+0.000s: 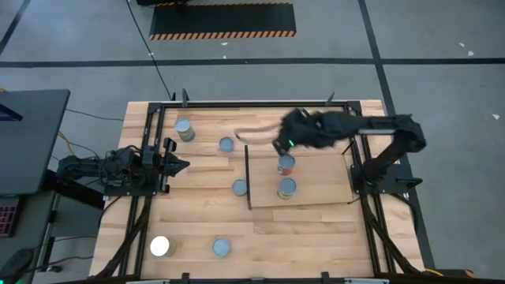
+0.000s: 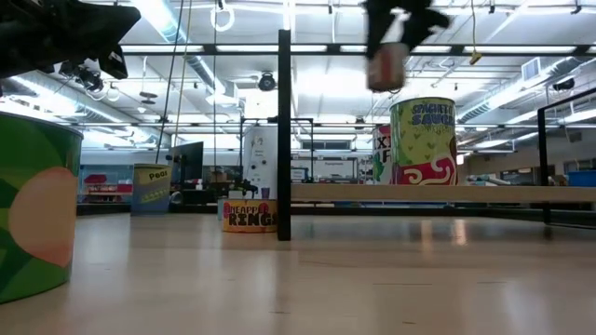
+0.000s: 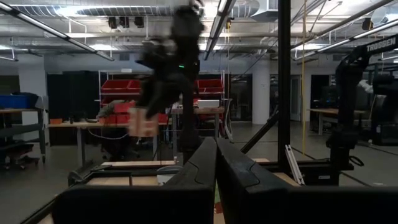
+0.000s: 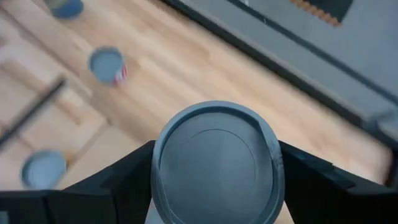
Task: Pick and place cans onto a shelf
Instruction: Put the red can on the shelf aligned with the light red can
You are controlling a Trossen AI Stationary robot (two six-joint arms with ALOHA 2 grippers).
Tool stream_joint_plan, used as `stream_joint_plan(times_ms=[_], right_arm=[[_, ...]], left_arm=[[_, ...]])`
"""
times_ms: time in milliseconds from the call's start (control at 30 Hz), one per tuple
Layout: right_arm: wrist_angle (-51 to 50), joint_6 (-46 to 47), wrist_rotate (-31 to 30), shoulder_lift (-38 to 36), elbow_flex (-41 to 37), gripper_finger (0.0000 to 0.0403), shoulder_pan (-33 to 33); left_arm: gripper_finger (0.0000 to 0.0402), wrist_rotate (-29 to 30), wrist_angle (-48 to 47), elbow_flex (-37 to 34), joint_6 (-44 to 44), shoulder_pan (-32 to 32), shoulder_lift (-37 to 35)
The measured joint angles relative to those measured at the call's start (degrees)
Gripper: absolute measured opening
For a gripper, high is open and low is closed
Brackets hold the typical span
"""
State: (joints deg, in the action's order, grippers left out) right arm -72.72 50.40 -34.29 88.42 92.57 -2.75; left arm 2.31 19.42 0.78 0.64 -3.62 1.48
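Planked pale wood forms the table [image 1: 316,229], framed by dark rails, with grey floor all around it. On its right half lies the shelf [image 1: 331,185], a smooth pale panel with a thin dark strip along its left edge. Two cans stand upright on it. Bare board is open to their right.

The right gripper [image 1: 282,147] hangs above the shelf's far edge, fingers pinching a held can [image 4: 214,163] by its sides, its round blue-grey top facing the wrist camera.

Off the shelf, cans sit well apart: two at the far side [image 1: 185,130] [image 1: 226,144], one just left of the strip [image 1: 239,187], two near the front edge, one glaring white [image 1: 160,246], one grey-topped [image 1: 222,248].

The left gripper [image 1: 180,165] waits at the left side, fingers pressed together.
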Motion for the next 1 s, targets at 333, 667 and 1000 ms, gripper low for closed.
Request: stream_joint_plan(times_ms=[333,667,1000], right_arm=[[-5.79,24.25,-0.17,-10.9,-19.44,0.0296,-14.83],[-0.38,37.08,-2.08,-12.9,-35.67,0.0298,-18.52],[11.21,45.74,-4.37,-11.12,-42.74,0.0297,-17.68]], left_arm=[[0.0011,-0.02,0.0,0.0,0.0,0.0,0.0],[0.0011,-0.01,0.0,0.0,0.0,0.01,0.01],[0.0011,0.0,0.0,-0.02,0.0,0.0,0.0]])
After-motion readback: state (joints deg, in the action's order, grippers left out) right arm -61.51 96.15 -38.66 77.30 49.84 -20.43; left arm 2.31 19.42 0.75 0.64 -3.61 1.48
